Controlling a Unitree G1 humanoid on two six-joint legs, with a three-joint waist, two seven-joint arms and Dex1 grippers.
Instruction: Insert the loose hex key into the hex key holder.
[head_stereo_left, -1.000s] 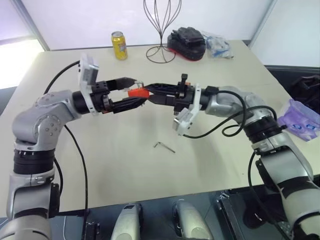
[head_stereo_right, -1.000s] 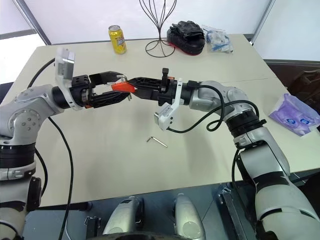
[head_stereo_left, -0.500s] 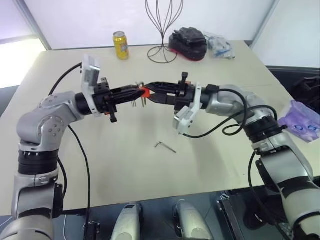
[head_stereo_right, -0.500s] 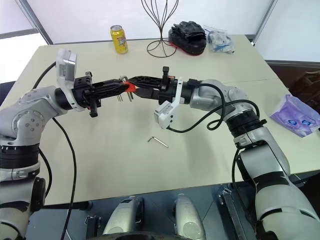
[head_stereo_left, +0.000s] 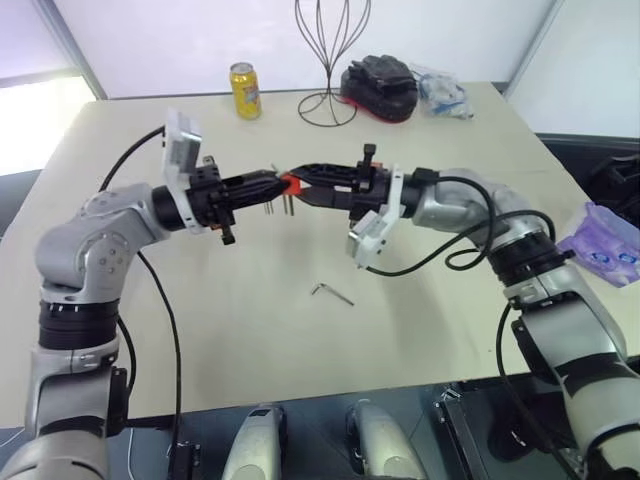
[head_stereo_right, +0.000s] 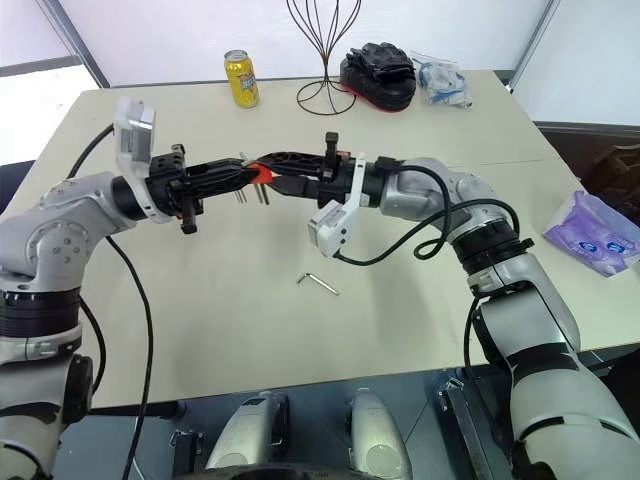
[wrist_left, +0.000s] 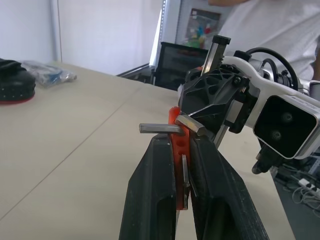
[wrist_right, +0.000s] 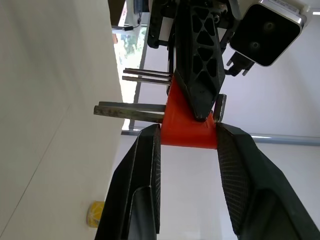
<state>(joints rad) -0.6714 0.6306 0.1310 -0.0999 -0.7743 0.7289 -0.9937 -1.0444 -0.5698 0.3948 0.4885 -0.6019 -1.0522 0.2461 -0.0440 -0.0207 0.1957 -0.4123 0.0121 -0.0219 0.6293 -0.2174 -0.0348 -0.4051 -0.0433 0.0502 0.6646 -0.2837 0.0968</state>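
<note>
A pale beige table (head_stereo_left: 200, 330) carries a small L-shaped hex key (head_stereo_left: 330, 293) lying flat near its middle, well apart from everything else. Along the far edge stand a yellow can (head_stereo_left: 245, 90) and a black wire stand (head_stereo_left: 331, 60), with a black glove on a red base (head_stereo_left: 379, 82) just beside the stand and a clear plastic bag (head_stereo_left: 440, 92) next to that.
</note>
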